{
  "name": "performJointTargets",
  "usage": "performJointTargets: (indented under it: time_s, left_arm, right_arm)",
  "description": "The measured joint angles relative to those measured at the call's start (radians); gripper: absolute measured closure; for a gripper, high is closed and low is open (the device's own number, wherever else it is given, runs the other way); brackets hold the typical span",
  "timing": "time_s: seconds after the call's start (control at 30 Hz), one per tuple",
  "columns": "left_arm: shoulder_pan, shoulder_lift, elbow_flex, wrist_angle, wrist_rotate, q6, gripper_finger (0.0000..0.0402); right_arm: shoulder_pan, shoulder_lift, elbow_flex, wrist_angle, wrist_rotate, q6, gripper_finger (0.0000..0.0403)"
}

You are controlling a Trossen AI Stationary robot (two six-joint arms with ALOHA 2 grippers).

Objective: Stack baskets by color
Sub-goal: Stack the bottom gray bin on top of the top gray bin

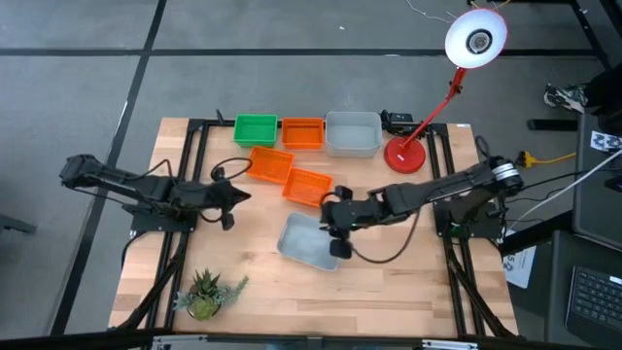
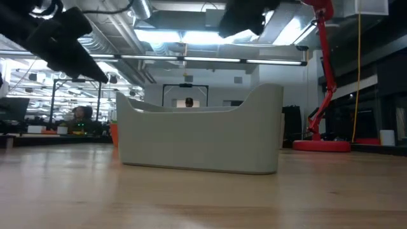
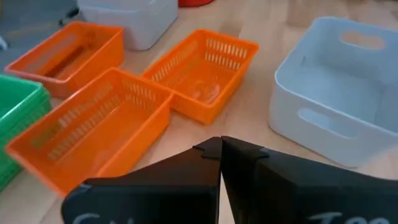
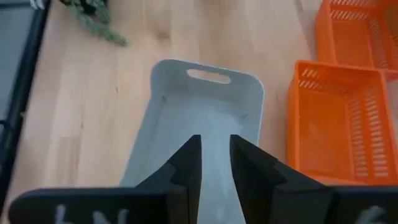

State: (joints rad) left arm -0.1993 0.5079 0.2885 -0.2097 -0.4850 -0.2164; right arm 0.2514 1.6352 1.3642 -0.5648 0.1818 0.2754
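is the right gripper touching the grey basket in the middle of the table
No. In the right wrist view the right gripper sits over the grey basket, and the low view shows a gap above its rim.

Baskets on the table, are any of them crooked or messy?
Yes. Two orange baskets lie loose and slanted mid-table, not lined up with the tidy back row of green, orange and grey. A grey basket sits askew nearer the front, the right pincer above its edge.
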Motion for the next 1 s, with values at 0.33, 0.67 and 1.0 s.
performJointTargets:
  time_s: [0.33,0.67,1.0]
  left_arm:
    - [0.075,-0.118,-0.116,0.165,0.107,0.227,0.0401]
    - [0.182,-0.215,-0.245,0.178,0.293,0.255,0.0401]
    - [0.235,-0.249,-0.281,0.241,0.402,0.278,0.0401]
  right_arm:
    - [0.0,0.289,0.261,-0.061,-0.053,-0.017,0.0318]
    - [0.076,0.35,0.312,-0.091,-0.036,0.082,0.0318]
    - [0.103,0.346,0.312,-0.048,0.007,0.099,0.0318]
